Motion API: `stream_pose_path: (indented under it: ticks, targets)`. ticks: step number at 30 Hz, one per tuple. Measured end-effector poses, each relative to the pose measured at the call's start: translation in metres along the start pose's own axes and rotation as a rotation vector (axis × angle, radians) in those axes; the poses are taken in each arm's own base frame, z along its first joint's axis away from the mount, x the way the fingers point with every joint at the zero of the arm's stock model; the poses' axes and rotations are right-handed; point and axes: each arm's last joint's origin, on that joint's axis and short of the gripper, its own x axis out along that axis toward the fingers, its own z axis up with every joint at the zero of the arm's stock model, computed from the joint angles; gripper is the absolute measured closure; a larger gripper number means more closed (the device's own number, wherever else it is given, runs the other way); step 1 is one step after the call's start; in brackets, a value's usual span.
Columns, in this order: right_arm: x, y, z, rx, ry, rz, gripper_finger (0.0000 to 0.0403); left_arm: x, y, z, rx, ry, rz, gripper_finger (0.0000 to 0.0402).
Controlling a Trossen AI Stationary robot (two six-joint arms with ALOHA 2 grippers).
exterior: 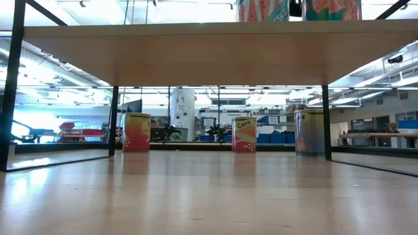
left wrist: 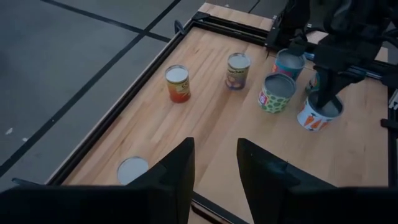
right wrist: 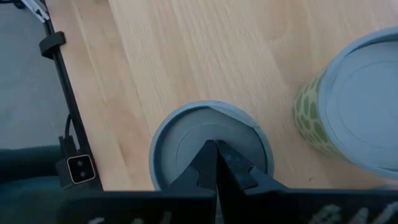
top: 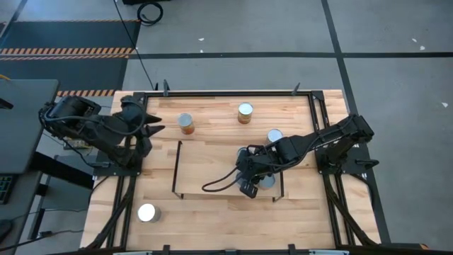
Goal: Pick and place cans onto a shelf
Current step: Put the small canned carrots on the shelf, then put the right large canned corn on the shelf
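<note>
Right tool (top: 253, 183), fingers pressed together w/ no gap, tips resting on the grey lid of a can (right wrist: 210, 146) directly beneath it, on the shelf (top: 212, 166) near its right end frame. A green-patterned can (right wrist: 348, 112) sits just beside that one; a third, bluish can (left wrist: 289, 63) stands close behind. Left tool (left wrist: 214, 171), fingers narrowly apart and holding nothing, hovers well away at the tabletop (top: 212, 219) left edge. Other cans stand off the shelf: two (top: 185, 123) (top: 245, 112) beyond it, one (top: 274, 135) by the right arm, one (top: 146, 212) nearer the left tool. Cans likely rigid, light-to-moderate weight, smooth and a bit slippery; best gripped across the round side wall, mid-height, not by the lid.
</note>
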Motion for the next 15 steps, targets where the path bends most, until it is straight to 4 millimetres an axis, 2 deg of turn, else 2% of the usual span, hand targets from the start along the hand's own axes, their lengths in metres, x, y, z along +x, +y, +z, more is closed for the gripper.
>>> stream_pose_path:
  ticks: [3, 6, 11, 15]
  targets:
    - [-0.003, 0.000, 0.000, 0.000, 0.001, 0.001, 0.0400, -0.002, 0.003, 0.000, -0.005, -0.010, 0.004, 0.0276]
    - [-0.015, 0.004, 0.006, -0.006, -0.017, 0.014, 0.0400, -0.006, 0.007, -0.002, -0.029, 0.000, -0.006, 0.0276]
    - [-0.052, 0.008, 0.025, -0.030, -0.144, 0.018, 0.0400, 0.005, 0.004, -0.015, -0.032, 0.041, 0.015, 0.0276]
    - [-0.080, -0.010, 0.047, -0.084, -0.274, -0.100, 0.0392, 0.016, 0.003, -0.031, -0.069, 0.054, 0.020, 0.0276]
